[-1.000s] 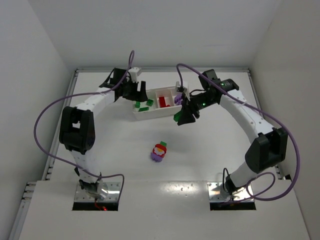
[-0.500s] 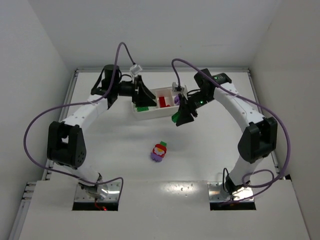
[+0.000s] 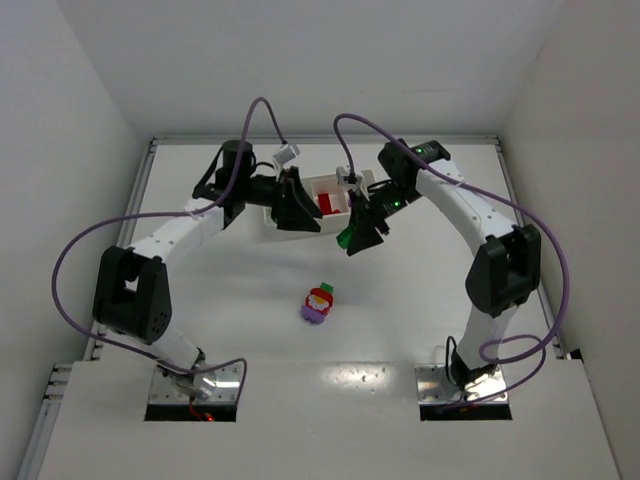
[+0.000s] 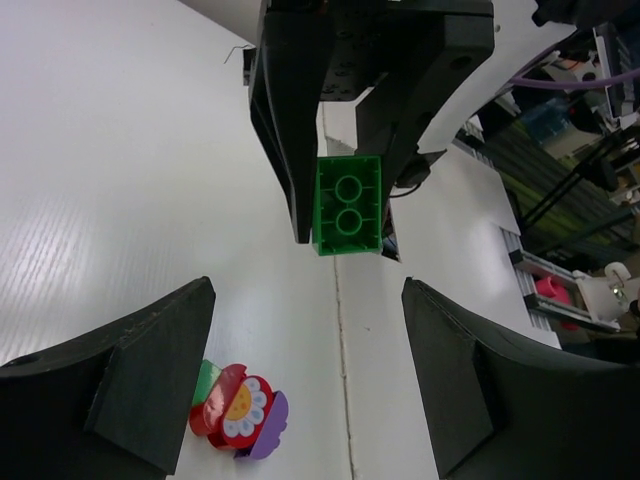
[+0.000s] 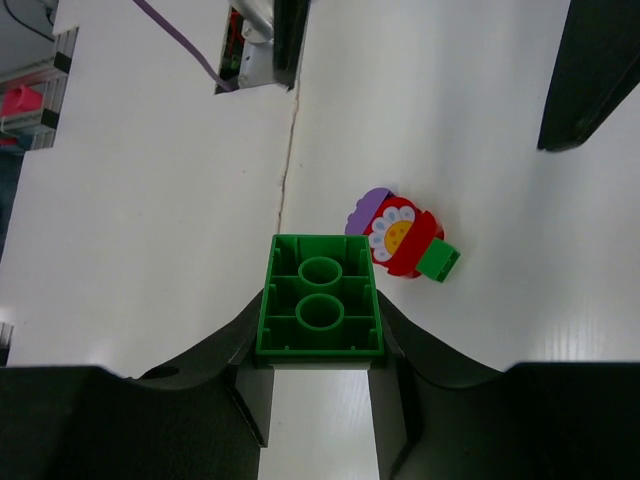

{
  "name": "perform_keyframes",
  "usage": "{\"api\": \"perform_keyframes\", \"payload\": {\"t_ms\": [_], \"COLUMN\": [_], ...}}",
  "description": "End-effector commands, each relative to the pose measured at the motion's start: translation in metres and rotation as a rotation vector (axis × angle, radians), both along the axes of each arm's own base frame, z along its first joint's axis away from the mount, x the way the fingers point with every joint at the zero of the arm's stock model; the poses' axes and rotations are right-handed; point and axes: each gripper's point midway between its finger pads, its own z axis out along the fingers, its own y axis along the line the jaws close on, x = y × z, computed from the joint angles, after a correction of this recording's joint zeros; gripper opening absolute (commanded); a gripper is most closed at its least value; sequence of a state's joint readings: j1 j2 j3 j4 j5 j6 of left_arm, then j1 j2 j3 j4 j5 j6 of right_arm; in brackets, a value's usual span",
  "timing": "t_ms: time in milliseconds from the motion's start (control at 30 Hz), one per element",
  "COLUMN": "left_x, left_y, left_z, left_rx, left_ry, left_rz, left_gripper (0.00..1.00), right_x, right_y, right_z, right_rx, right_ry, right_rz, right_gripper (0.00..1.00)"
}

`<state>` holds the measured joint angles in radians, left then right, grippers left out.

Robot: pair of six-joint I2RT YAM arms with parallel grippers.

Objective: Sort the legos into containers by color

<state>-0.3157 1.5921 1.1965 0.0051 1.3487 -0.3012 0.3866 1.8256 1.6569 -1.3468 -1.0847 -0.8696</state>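
Between the fingers of the right gripper (image 5: 320,325), one green brick (image 5: 320,308) is clamped by its two long sides. Its hollow underside, with two round tubes in a row, is turned to the right wrist camera. Its long axis runs along the fingers and out past their tips. From above, this brick is seen just off the near side of the tray (image 3: 322,182), toward its right end and clear of the table (image 3: 420,300). The gripper is angled down and toward the near left.

One tray is counted, with its long axis lying left to right and the right end set slightly farther back. Only the middle compartment is plainly seen. Red bricks (image 3: 328,203) lie in it, but their number cannot be told. The left compartment is covered by the left arm, and the right one is largely covered by the right arm.

One clump (image 3: 318,303) lies on the table, well apart from the tray, on the near side and between the two arms. Three pieces are made out in it: a red flower-faced piece, a purple piece and a green piece. From above, the green piece is seen at its far right and the purple piece at its near left.

Two grippers are counted. The left gripper (image 3: 297,208) is held over the left part of the tray with its jaws spread wide and nothing between them. In its wrist view, the held brick is seen ahead and the clump lower down.
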Motion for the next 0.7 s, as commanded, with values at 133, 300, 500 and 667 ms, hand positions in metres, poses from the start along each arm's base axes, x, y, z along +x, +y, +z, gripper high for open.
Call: {"api": "perform_keyframes", "payload": {"t_ms": [133, 300, 500, 667], "left_x": [-0.012, -0.014, -0.02, -0.026], "left_y": [-0.016, -0.024, -0.03, -0.035], "left_z": [0.015, 0.01, 0.004, 0.002], "left_rx": [-0.002, 0.028, 0.055, 0.056], "left_ry": [-0.108, -0.11, -0.117, -0.131], "left_rz": [0.001, 0.001, -0.007, -0.03], "left_gripper": [0.79, 0.79, 0.79, 0.79], "right_x": [-0.008, -0.006, -0.001, 0.005], "right_y": [0.013, 0.015, 0.019, 0.023], "right_z": [0.017, 0.014, 0.011, 0.009], "right_rx": [0.042, 0.02, 0.003, -0.005], "right_ry": [-0.008, 0.0, -0.008, -0.03], "right_rz": [0.051, 0.045, 0.034, 0.025], "right_gripper": [0.19, 0.2, 0.2, 0.22]}}
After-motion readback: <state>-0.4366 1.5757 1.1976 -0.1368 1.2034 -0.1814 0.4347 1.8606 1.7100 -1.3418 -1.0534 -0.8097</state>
